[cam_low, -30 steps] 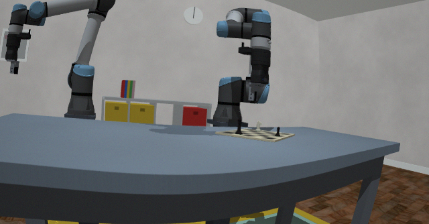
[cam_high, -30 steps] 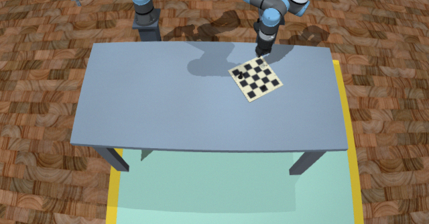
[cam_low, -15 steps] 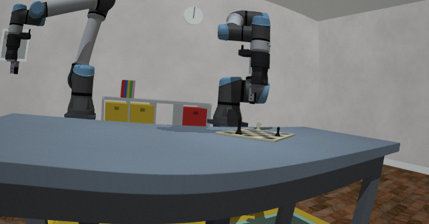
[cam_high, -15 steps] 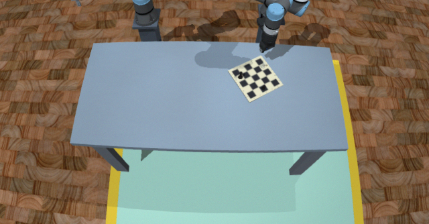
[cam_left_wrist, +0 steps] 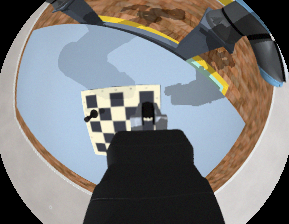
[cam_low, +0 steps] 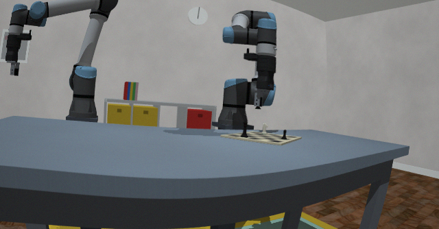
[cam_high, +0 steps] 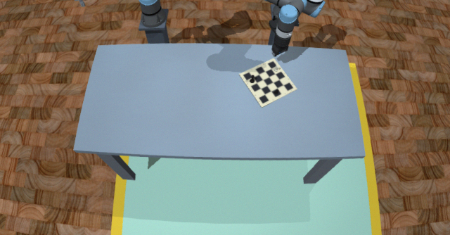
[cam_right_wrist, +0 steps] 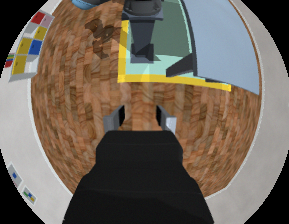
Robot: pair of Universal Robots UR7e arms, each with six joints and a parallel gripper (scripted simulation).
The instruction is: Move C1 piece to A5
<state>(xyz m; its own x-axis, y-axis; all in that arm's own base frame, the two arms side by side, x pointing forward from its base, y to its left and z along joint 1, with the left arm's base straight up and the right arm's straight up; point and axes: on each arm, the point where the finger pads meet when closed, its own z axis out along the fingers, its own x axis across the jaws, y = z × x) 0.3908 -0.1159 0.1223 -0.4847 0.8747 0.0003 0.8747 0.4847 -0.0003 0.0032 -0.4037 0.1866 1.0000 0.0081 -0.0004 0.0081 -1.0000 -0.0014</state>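
Note:
My left gripper (cam_high: 275,53) (cam_low: 258,101) (cam_left_wrist: 147,109) is shut on a black piece (cam_low: 258,107) (cam_left_wrist: 148,109), held well above the board's back edge. The chequered board (cam_high: 261,105) (cam_low: 279,143) (cam_left_wrist: 106,90) lies turned on the table. A tall black piece (cam_high: 252,79) (cam_low: 244,133) (cam_left_wrist: 91,116) stands upright near its left corner in the top view. A short black piece (cam_high: 276,92) (cam_low: 284,135) stands near the front edge. A white knight (cam_high: 276,69) (cam_low: 264,129) stands near the back. Square labels are too small to read. My right gripper (cam_high: 84,1) (cam_low: 14,69) (cam_right_wrist: 140,111) is open and empty.
The blue-grey table (cam_high: 158,101) (cam_low: 137,150) extends left of the board in the top view. The right gripper hangs over the floor, beyond the table's back left corner. The left arm's shadow falls beside the board.

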